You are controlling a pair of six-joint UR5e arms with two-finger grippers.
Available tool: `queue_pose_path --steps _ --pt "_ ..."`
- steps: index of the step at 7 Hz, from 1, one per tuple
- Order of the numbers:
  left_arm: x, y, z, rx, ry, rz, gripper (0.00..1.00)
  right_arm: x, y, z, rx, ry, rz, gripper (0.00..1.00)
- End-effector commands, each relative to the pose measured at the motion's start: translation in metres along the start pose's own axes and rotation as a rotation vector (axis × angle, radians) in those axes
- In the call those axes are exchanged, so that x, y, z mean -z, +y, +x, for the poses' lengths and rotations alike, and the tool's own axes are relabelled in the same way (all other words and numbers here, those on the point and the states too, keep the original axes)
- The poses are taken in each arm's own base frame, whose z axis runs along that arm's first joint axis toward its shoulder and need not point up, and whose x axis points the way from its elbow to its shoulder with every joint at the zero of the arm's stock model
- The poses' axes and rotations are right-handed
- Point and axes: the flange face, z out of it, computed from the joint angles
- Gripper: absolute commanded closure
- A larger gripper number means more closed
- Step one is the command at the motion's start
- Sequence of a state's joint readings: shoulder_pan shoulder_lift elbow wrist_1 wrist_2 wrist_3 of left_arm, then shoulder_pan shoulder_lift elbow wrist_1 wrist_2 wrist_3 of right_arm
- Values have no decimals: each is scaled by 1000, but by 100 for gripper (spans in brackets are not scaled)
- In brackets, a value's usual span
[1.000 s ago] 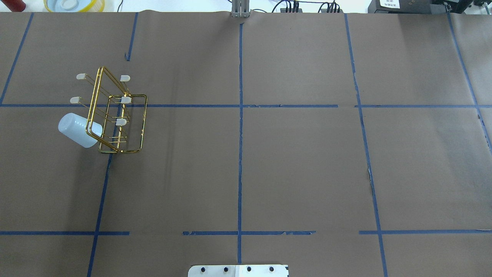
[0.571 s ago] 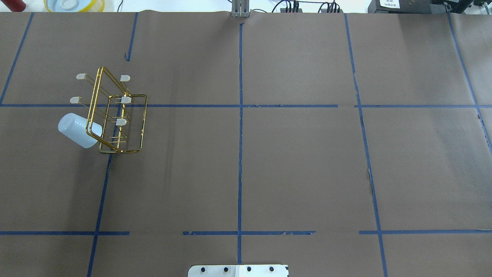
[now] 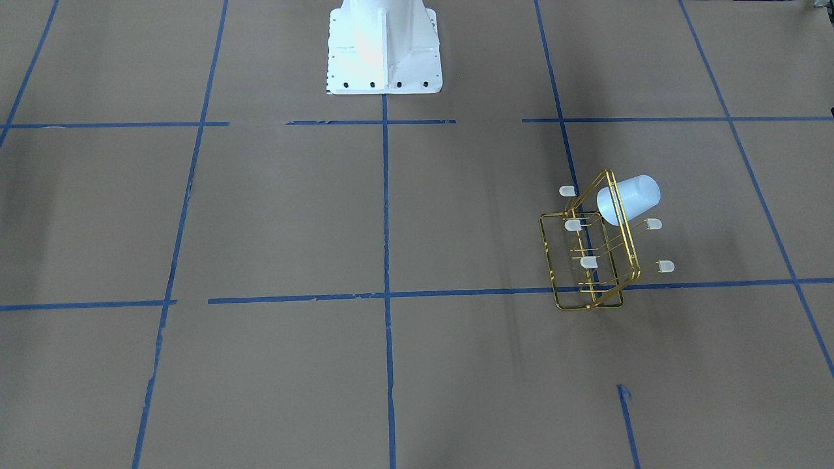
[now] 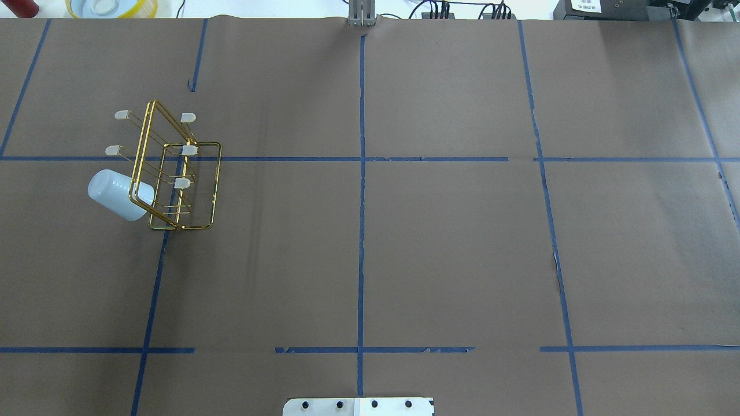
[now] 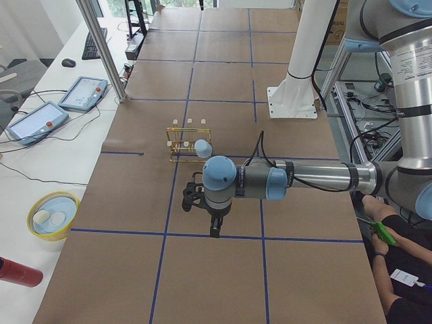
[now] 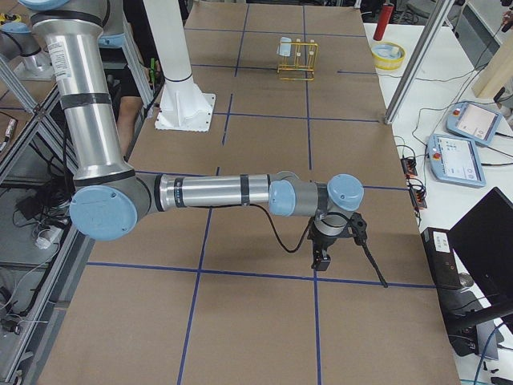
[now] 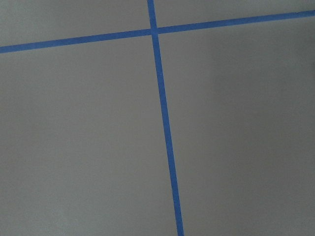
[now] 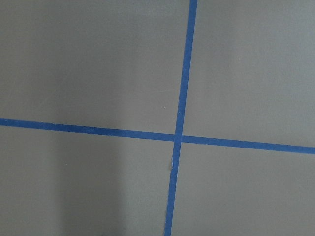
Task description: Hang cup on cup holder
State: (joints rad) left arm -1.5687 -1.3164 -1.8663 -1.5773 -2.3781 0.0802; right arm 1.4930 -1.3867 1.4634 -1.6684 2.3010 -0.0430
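Observation:
The pale blue-white cup [image 4: 118,195] sits mouth-first over a prong of the gold wire cup holder [image 4: 199,185], tilted, with its closed end pointing out to the left. Both also show in the front view, cup [image 3: 629,198] and holder [image 3: 550,260]. My left gripper [image 5: 214,231] shows only in the left side view, above the table well short of the holder; I cannot tell if it is open. My right gripper [image 6: 320,261] shows only in the right side view, far from the holder [image 6: 300,58]; I cannot tell its state. Both wrist views show only brown paper and blue tape.
The robot's white base [image 3: 383,49] stands at the table's near middle. A yellow bowl [image 4: 110,7] and a red bottle [image 5: 20,272] lie beyond the table's far left corner. A metal post [image 4: 361,14] stands at the far edge.

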Motion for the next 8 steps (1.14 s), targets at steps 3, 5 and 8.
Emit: queue_pose_path --steps 3,5,8 --pt "11 -26 -7 66 -40 -10 0 0 0 0 -1 0 0 0" --pt "-1 -40 -21 87 -31 -30 0 0 0 0 0 0 -1 0" --pt "-3 -40 -23 94 -34 -34 0 0 0 0 -1 0 0 0"
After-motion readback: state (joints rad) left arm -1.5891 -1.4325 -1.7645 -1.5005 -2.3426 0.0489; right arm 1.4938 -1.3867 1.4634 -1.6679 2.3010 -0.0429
